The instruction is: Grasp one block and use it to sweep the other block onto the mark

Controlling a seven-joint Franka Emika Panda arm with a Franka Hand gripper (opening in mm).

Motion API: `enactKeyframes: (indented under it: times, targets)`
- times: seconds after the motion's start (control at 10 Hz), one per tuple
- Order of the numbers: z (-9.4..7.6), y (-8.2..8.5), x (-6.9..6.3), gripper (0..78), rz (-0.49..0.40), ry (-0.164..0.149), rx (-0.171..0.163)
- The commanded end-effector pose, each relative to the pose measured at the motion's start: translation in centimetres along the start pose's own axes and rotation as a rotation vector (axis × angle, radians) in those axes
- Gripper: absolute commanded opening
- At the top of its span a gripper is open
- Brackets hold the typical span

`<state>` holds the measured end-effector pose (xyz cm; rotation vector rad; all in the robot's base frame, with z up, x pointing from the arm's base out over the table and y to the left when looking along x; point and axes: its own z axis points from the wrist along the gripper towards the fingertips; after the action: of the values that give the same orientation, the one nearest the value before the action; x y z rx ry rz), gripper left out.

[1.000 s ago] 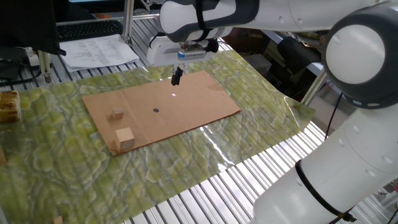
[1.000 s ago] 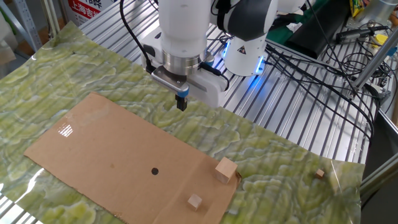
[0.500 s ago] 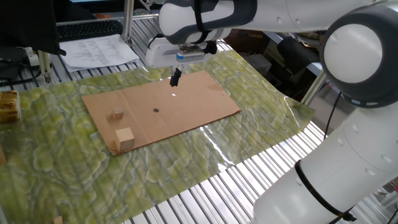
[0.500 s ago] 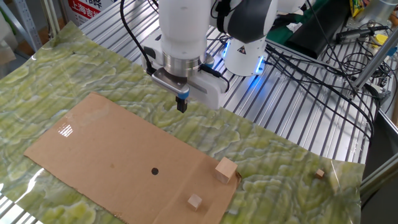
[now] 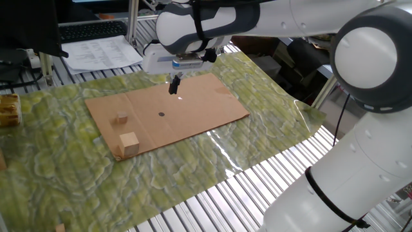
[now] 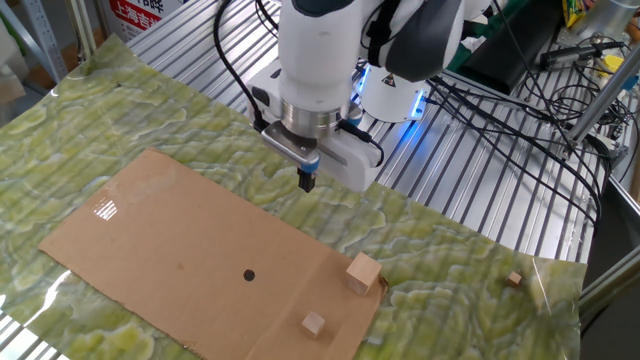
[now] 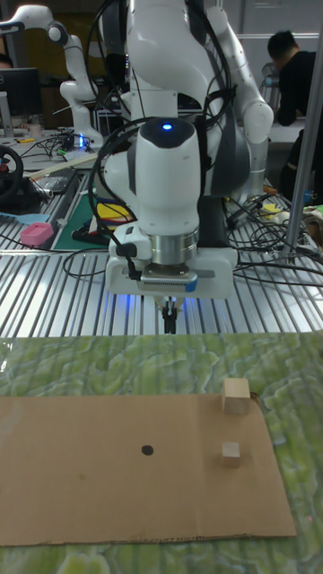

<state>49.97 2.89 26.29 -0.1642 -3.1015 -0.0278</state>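
The larger pale cube [image 5: 129,143] [image 6: 364,272] [image 7: 236,395] stands at the edge of the brown cardboard sheet [image 5: 193,109]. The small brown block [image 5: 121,118] [image 6: 314,323] [image 7: 231,453] lies on the cardboard close beside it. A short way from both, the dark round mark [image 5: 161,115] [image 6: 248,275] [image 7: 147,451] is drawn mid-sheet. My gripper [image 5: 172,86] [image 6: 308,182] [image 7: 170,321] hangs above the cardboard's far edge, pointing down, fingers together and holding nothing. It is well apart from both blocks.
A green patterned mat [image 5: 270,122] covers the slatted metal table under the cardboard. A small wooden piece [image 6: 513,279] lies at the mat's edge. Papers [image 5: 103,51] and a wooden object [image 5: 8,109] sit beyond the mat. Cables [image 6: 520,90] run behind the arm's base.
The gripper has shifted sideways along the cardboard's far edge, toward the side where the blocks lie. The blocks have not moved.
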Motion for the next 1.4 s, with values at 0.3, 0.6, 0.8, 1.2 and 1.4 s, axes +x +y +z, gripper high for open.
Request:
enactKeyframes:
  times: [0.3,0.6,0.8,1.2,1.4]
  targets:
    - [0.06,-0.42,-0.06,0.0,-0.039,-0.018,-0.007]
    - [0.06,-0.42,-0.06,0.0,-0.034,-0.024,-0.007]
    - [0.06,-0.42,-0.06,0.0,-0.030,-0.002,0.002]
    - [0.06,-0.42,-0.06,0.0,-0.018,0.019,0.009]
    - [0.06,-0.42,-0.06,0.0,-0.017,0.016,0.015]
